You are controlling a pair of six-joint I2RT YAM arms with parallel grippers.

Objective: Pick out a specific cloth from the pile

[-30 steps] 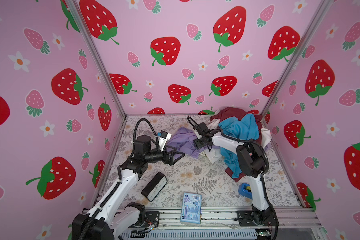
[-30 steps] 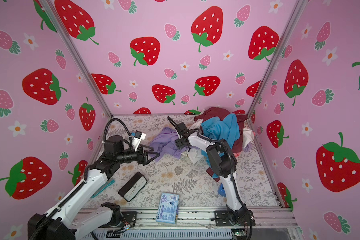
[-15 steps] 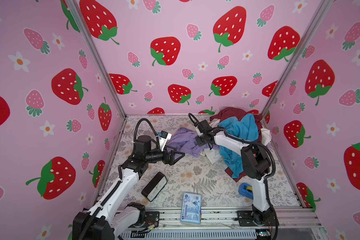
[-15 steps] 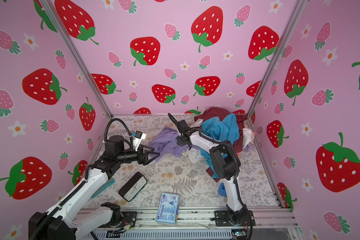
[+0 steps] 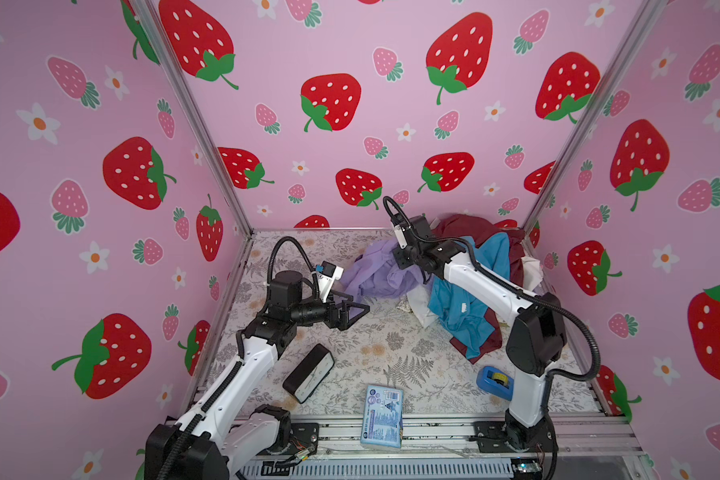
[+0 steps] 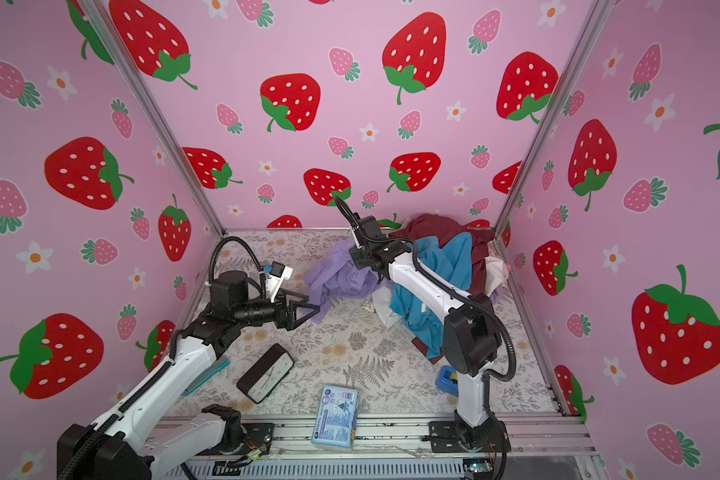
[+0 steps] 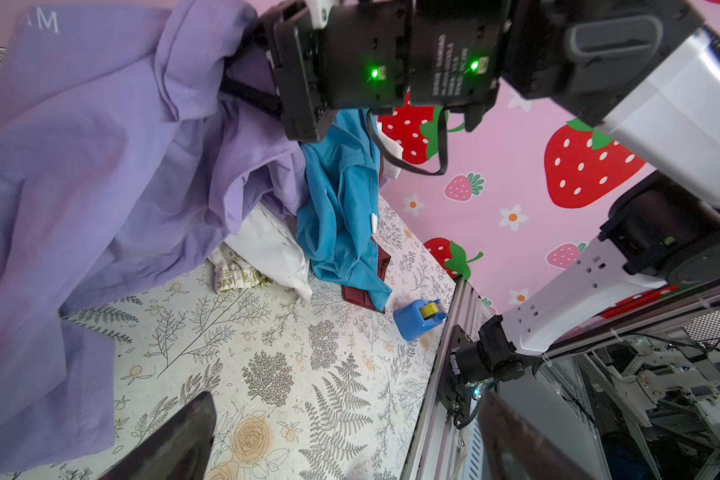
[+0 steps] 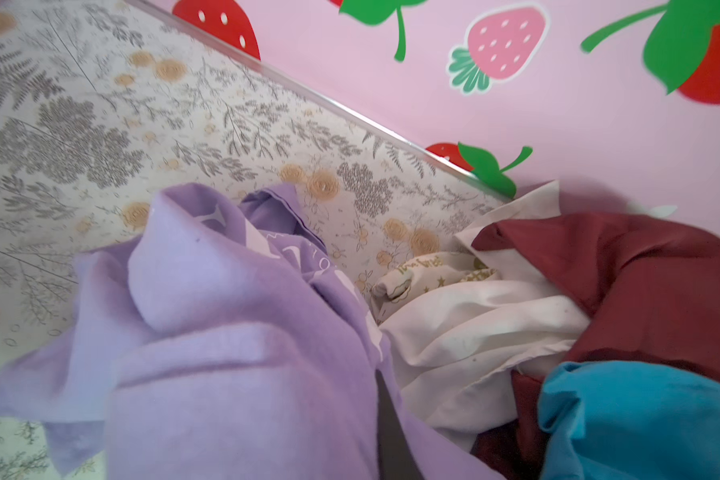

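right wrist view: the cloth (image 8: 225,353), pale lavender, bunched, faint white lettering.

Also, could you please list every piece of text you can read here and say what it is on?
"M": white letter near an edge of the lavender cloth; the letters beside it are unclear.
"DAV": on the cream printed cloth; the rest is folded away.
Blue packet: print too small to read.
Black motor label: too blurred to read.
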